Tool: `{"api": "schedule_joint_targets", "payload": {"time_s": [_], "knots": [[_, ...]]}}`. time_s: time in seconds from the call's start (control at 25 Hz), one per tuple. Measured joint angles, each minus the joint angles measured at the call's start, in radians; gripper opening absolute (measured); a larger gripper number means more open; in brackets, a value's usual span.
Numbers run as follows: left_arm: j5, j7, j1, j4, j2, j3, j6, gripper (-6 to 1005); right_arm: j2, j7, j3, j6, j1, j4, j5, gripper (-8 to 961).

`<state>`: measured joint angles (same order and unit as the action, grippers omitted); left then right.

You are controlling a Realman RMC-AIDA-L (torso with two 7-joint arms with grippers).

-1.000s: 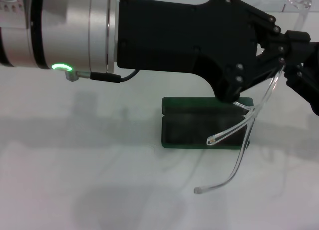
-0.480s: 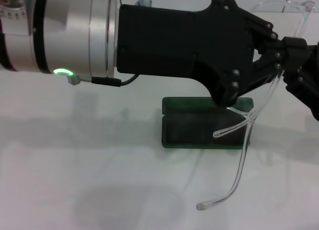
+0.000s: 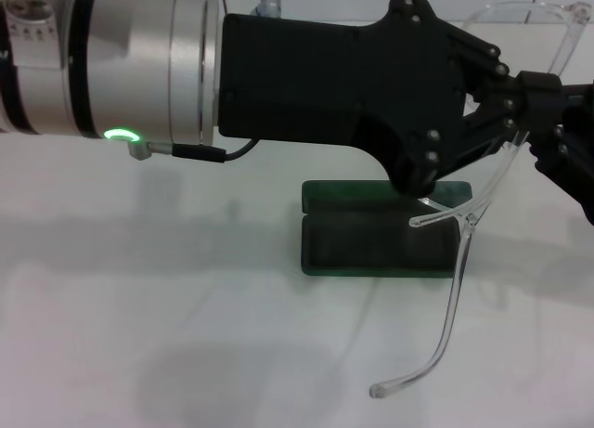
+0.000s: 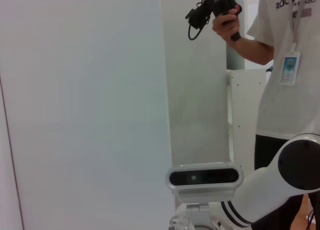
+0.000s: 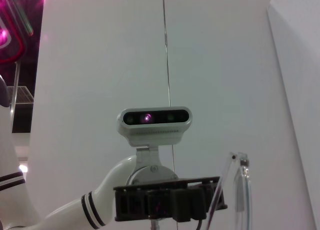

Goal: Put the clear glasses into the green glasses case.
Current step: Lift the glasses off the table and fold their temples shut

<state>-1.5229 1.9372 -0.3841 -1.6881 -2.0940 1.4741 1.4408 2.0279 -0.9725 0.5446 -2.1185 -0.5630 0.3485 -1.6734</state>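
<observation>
The clear glasses (image 3: pixel 461 261) hang in the air at the right of the head view. Their front sits high by the top edge and their thin arms trail down over the table. My left gripper (image 3: pixel 513 112) reaches across from the left and is shut on them near the hinge. My right gripper (image 3: pixel 560 122) meets the same spot from the right edge, its grip hidden. The green glasses case (image 3: pixel 367 247) lies open on the white table below, under the left gripper. The right wrist view shows the left gripper (image 5: pixel 170 205) with the glasses (image 5: pixel 241 182) beside it.
The white table (image 3: pixel 167 335) spreads to the left and front of the case. A person (image 4: pixel 285 65) stands behind the robot in the left wrist view. The robot's left wrist camera faces the right wrist.
The glasses have swung, so their long arm now hangs steeper and lower, with its tip nearer the front edge. The left gripper has shifted slightly down.
</observation>
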Motion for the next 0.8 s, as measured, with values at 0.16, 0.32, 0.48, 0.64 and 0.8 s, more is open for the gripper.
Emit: {"api": "schedule_joint_targets", "payload": {"time_s": [0.16,0.32,0.48,0.64,0.8], "knots": [[0.003,-0.004,0.001,0.006,-0.001,0.000,0.000,47,0.000,0.012,0.000,0.000,0.000,-0.010,0.000,55],[0.020,-0.015,0.000,0.019,-0.001,0.000,-0.001,47,0.000,0.017,0.000,0.003,0.000,-0.011,-0.002,55],[0.034,-0.019,0.000,0.020,0.000,0.000,0.000,47,0.000,0.020,0.000,0.010,-0.001,-0.011,-0.002,55],[0.049,-0.020,0.000,0.021,0.001,0.000,0.001,47,-0.001,0.029,0.000,0.031,0.000,-0.011,-0.003,55],[0.049,-0.020,0.001,0.021,0.001,0.000,0.002,48,-0.001,0.032,0.000,0.038,-0.006,-0.011,-0.007,55]]}}
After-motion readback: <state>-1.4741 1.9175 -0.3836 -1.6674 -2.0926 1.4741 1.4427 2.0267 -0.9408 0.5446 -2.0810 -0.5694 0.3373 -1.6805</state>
